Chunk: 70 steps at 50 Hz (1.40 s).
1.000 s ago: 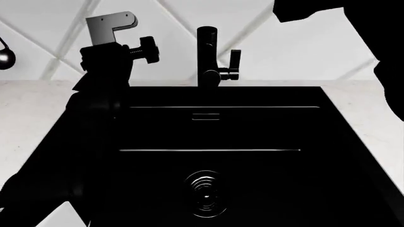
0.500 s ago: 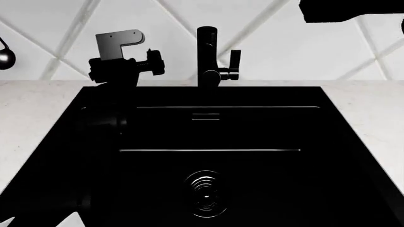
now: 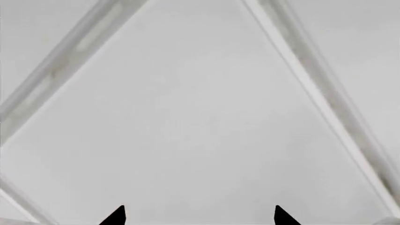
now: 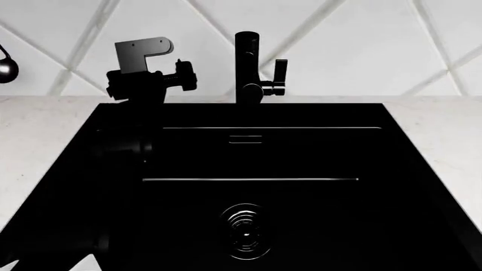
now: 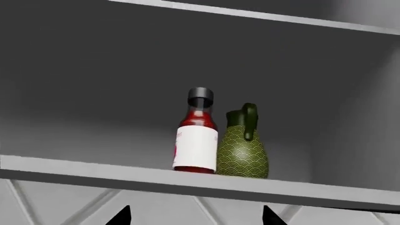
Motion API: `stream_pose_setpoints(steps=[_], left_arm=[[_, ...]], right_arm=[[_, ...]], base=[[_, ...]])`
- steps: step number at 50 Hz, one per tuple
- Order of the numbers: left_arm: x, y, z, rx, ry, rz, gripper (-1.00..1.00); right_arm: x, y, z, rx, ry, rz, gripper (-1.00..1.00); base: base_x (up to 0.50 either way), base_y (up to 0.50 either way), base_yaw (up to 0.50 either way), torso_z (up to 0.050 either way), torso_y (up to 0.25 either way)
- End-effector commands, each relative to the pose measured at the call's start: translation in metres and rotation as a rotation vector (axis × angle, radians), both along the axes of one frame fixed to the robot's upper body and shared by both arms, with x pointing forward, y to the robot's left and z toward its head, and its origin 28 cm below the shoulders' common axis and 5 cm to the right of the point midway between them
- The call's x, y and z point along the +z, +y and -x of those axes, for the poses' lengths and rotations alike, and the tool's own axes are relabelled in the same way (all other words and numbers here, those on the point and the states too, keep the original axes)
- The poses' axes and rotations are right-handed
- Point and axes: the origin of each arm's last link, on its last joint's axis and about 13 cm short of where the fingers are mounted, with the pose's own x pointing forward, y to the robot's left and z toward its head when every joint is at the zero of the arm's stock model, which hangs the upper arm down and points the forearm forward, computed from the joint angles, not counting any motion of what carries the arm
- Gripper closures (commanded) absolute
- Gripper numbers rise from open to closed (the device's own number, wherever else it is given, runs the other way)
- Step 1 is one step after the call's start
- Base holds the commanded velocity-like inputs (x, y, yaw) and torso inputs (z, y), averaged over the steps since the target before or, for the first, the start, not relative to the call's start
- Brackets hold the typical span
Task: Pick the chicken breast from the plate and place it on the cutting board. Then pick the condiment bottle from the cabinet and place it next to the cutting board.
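Condiment bottle [image 5: 196, 132]: red sauce, black cap, white label, upright on cabinet shelf [image 5: 187, 180], touching green jug [image 5: 243, 145]. Right gripper [image 5: 195, 216] fingers spread, empty.

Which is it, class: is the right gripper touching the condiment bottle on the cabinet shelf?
Apart. The right wrist view shows the right gripper with fingertips below the shelf, while the condiment bottle stands farther back beside a green jug.
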Motion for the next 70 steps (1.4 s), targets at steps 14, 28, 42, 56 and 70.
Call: stream_pose_setpoints(steps=[14,28,42,56,70], left_arm=[[0.000,0.000,0.000,0.005,-0.004,-0.002,-1.00],[0.000,-0.001,0.000,0.004,0.000,-0.009,-1.00],[0.000,-0.001,0.000,0.003,0.000,-0.013,-1.00],[0.000,-0.001,0.000,0.004,0.001,-0.018,-1.00],[0.000,-0.001,0.000,0.004,0.002,-0.016,-1.00]], right_arm=[[0.036,0.013,0.001,0.009,-0.092,-0.075,-1.00],[0.067,0.015,-0.025,-0.011,-0.061,-0.104,-1.00],[0.096,0.018,-0.060,-0.007,0.045,-0.105,-1.00],[0.102,0.016,-0.099,-0.016,0.183,-0.112,-1.00],[0.100,0.012,-0.131,-0.070,0.263,-0.129,-1.00]], base=[[0.00,0.00,0.00,0.000,0.000],[0.00,0.00,0.00,0.000,0.000],[0.00,0.00,0.00,0.000,0.000],[0.00,0.00,0.00,0.000,0.000],[0.00,0.00,0.00,0.000,0.000]])
